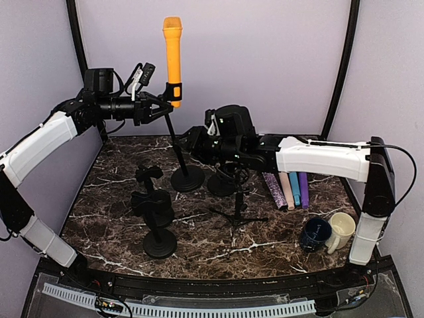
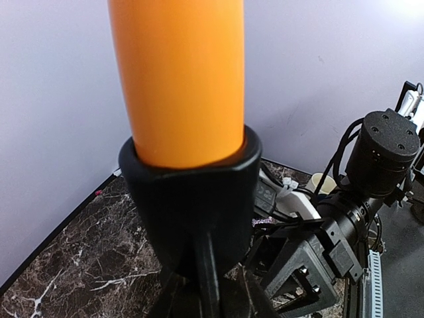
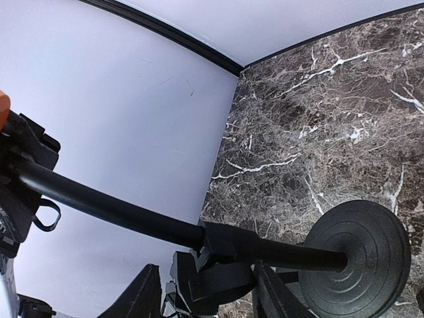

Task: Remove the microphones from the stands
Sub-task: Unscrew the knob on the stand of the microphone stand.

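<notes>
Left hand (image 1: 164,105) is raised to the black clip (image 2: 189,199) atop the stand (image 1: 179,149), with its fingers either side of the stem just below. The wrist view crops them, but they grip it. The orange microphone (image 1: 173,56) sits upright in that clip. Right hand (image 3: 211,288) has its fingers apart, and the knob of the stand's mid-pole joint sits in the gap between them, well above the round base (image 3: 358,258) on the worktop (image 1: 265,232).

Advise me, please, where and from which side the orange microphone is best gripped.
I would grip the orange microphone on its bare body just above the black clip, coming level from the left, where the left end effector sits. It stands upright and the clip cups its lower end.
</notes>
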You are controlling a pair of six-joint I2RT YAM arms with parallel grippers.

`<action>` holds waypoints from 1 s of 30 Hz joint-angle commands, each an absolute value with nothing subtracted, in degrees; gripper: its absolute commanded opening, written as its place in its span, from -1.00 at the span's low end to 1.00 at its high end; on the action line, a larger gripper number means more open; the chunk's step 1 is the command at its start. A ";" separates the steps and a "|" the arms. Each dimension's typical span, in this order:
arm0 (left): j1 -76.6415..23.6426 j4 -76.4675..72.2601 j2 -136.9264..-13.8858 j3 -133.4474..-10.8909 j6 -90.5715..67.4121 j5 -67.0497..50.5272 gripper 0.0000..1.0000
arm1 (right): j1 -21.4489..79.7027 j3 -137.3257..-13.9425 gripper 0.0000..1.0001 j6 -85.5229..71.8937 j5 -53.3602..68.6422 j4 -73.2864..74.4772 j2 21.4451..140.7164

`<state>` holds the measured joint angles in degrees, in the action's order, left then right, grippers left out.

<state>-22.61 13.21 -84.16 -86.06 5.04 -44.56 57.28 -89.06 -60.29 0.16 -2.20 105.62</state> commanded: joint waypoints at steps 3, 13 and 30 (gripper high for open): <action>-22.41 7.15 -80.03 -86.40 4.42 -46.85 -1.00 | 56.87 -91.85 -0.15 -59.94 -0.26 -5.01 107.28; -22.41 7.48 -79.90 -86.23 4.69 -46.83 -1.00 | 56.81 -92.67 -0.57 -58.51 -1.69 -4.37 107.32; -22.40 8.15 -81.57 -86.37 3.87 -47.42 -1.00 | 57.10 -89.83 -0.75 -40.33 -1.83 -2.99 103.37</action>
<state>-22.39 12.32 -83.64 -85.97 5.10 -44.80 57.01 -90.54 -50.96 -2.37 -1.61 106.59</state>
